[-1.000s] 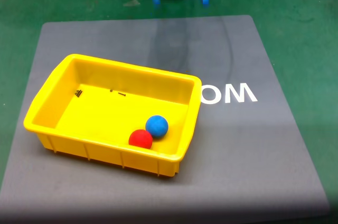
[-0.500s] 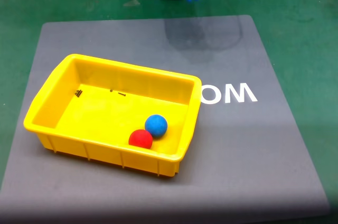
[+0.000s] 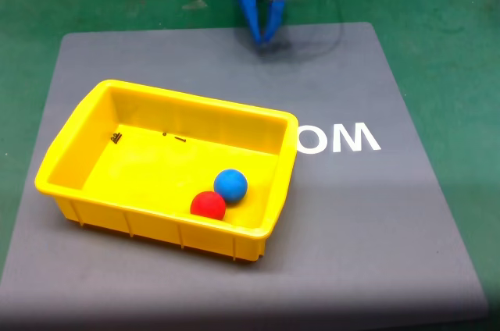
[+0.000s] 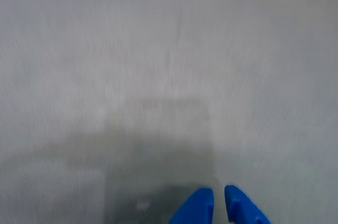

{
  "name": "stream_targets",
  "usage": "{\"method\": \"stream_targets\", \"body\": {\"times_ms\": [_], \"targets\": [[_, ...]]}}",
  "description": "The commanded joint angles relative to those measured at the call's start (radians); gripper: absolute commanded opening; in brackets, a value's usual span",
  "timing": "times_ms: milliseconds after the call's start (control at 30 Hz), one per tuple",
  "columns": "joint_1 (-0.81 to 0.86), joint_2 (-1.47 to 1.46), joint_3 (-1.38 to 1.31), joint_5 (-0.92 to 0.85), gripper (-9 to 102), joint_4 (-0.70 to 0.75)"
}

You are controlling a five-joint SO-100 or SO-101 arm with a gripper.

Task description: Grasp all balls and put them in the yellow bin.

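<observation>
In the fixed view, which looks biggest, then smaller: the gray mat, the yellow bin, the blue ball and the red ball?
1. gray mat
2. yellow bin
3. blue ball and red ball: they look about the same size, so no ranking between them.

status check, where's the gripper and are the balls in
Gripper shut, empty, over the grey mat's far edge. Red ball and blue ball both in yellow bin. Nothing in the way.

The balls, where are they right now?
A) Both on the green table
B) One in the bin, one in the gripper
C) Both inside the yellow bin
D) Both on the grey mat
C: the red ball and the blue ball sit touching near one corner inside the yellow bin, far from the gripper.
</observation>
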Motion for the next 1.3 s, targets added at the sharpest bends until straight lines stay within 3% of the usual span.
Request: {"method": "stream_targets", "body": {"times_ms": [0, 367, 1267], "targets": [[0.023, 0.074, 0.035, 0.003, 0, 0.072], [0.089, 0.262, 0.061, 0.051, 0, 0.503], [0.091, 0.261, 0.063, 0.043, 0, 0.514]]}}
